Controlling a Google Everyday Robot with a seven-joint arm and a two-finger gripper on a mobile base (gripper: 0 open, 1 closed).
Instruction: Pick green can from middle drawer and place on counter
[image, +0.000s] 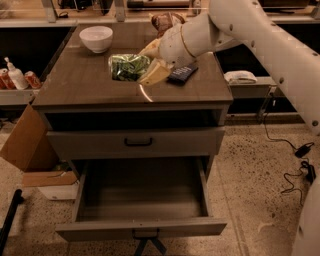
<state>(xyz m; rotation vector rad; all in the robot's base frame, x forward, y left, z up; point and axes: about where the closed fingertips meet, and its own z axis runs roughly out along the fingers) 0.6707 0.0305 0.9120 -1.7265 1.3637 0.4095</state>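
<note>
The green can (128, 67) is held on its side in my gripper (146, 64), low over the grey-brown counter (90, 90), left of its middle. The cream-coloured fingers (155, 75) are shut on the can's right end. Whether the can touches the counter I cannot tell. My white arm comes in from the upper right. The middle drawer (140, 227) is pulled out below and looks empty. The shallower drawer front with a black bar handle (138, 142) above it is shut.
A white bowl (96, 38) stands at the counter's back left. A dark flat packet (182, 74) lies right of the gripper and a brown bag (165, 21) behind it. Red cans and a bottle (15, 76) sit on a left shelf. A cardboard box (27, 145) leans at the left.
</note>
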